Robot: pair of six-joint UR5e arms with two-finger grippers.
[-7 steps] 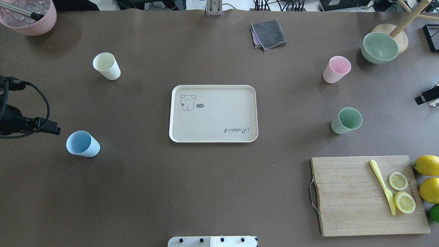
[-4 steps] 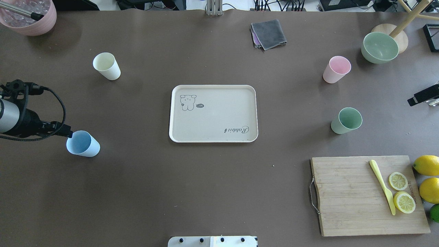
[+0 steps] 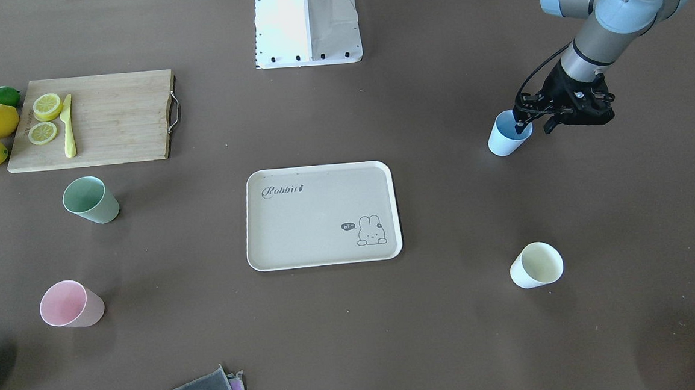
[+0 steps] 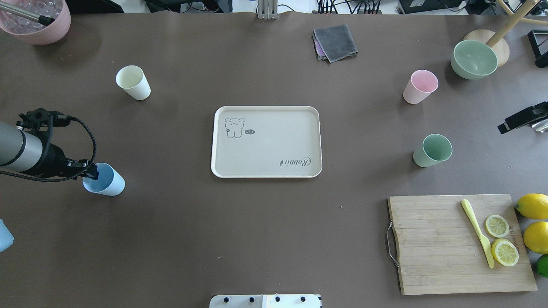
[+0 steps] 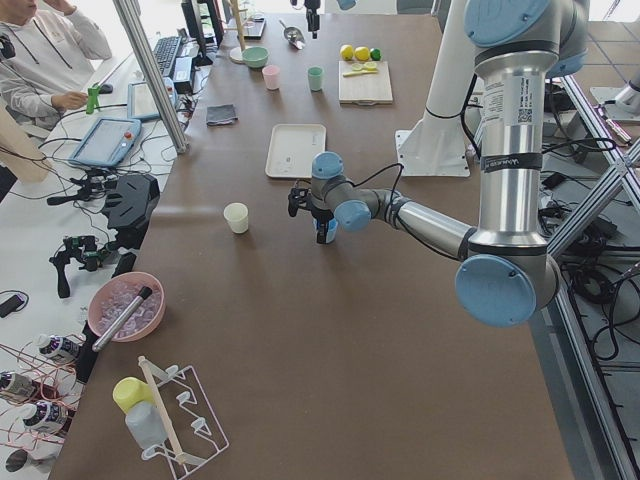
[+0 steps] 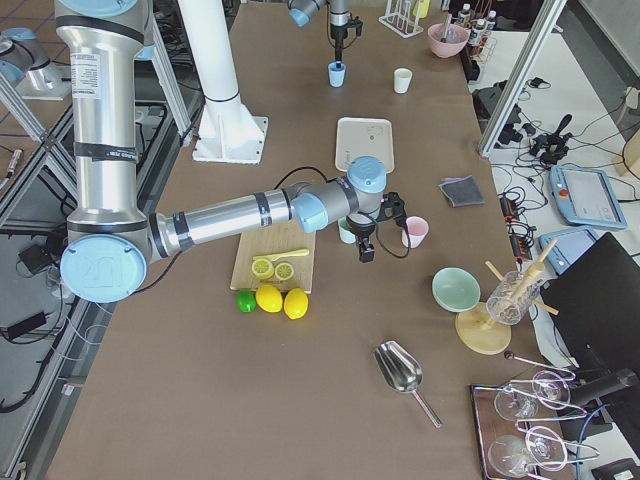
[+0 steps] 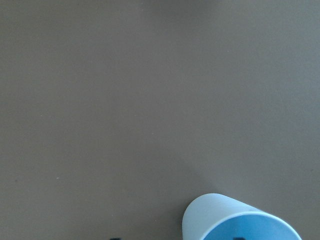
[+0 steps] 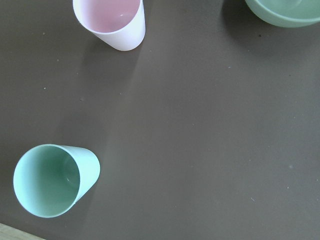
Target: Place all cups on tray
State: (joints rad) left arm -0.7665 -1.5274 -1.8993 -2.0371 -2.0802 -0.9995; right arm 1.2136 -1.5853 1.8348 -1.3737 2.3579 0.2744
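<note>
The beige tray (image 4: 274, 145) lies empty at the table's middle; it also shows in the front view (image 3: 319, 221). The four cups stand on the table around it: cream (image 4: 133, 82), light blue (image 4: 107, 182), pink (image 4: 420, 86) and sage green (image 4: 432, 150). My left gripper (image 3: 534, 125) is open at the blue cup (image 3: 504, 137), one finger inside its rim and one outside. The left wrist view shows that cup (image 7: 240, 220) at the bottom edge. My right gripper (image 4: 505, 126) is at the right edge, apart from the green cup (image 8: 52, 180) and pink cup (image 8: 112, 20); it is open.
A wooden cutting board (image 4: 454, 244) with lemon slices and a yellow knife lies front right, whole lemons (image 4: 533, 205) beside it. A green bowl (image 4: 474, 59) and a grey cloth (image 4: 335, 42) sit at the back, a mauve pot (image 4: 36, 21) in the back left corner.
My left arm has moved right and forward until its fingers reach the blue cup's rim. My right gripper has moved a little further in from the right edge. No cup has moved.
</note>
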